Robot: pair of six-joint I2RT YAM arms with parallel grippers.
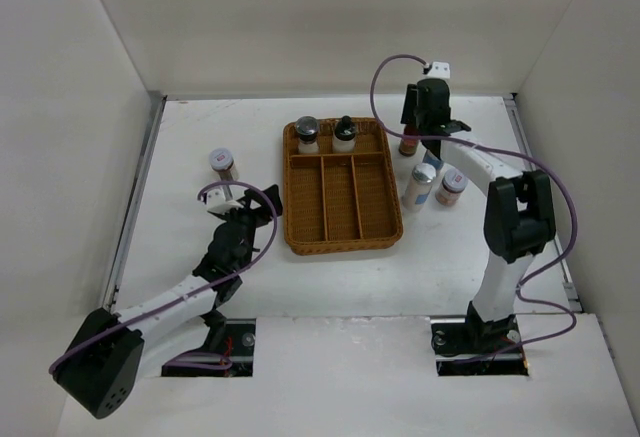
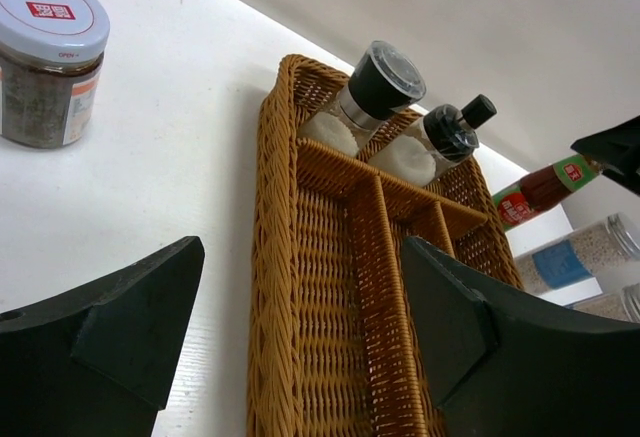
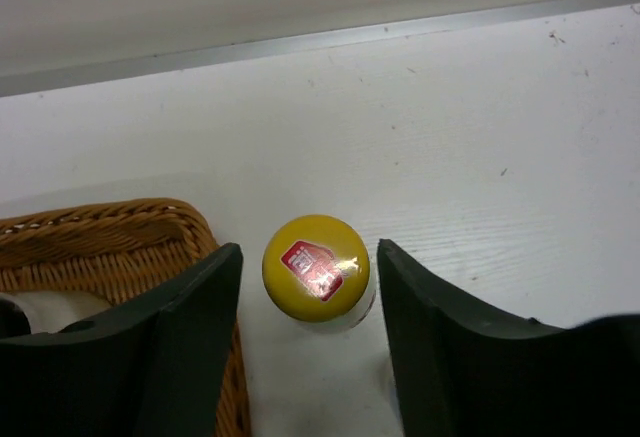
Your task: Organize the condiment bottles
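The dark red sauce bottle (image 1: 408, 144) stands upright just right of the wicker tray's far corner. Its yellow cap (image 3: 316, 268) sits between the fingers of my right gripper (image 3: 310, 254), which is open with a gap on each side. Two dark-capped jars (image 1: 307, 134) (image 1: 344, 133) stand in the tray's far compartment. A blue-labelled cylinder (image 1: 421, 186) and a lidded shaker (image 1: 451, 185) stand right of the tray. A white-lidded jar (image 1: 223, 164) stands left of it. My left gripper (image 1: 258, 215) is open and empty near the tray's left rim.
The brown wicker tray (image 1: 340, 232) lies mid-table, and its three long near compartments hold nothing. The left wrist view looks along its left rim (image 2: 262, 257). The enclosure's white walls close the table at back and sides.
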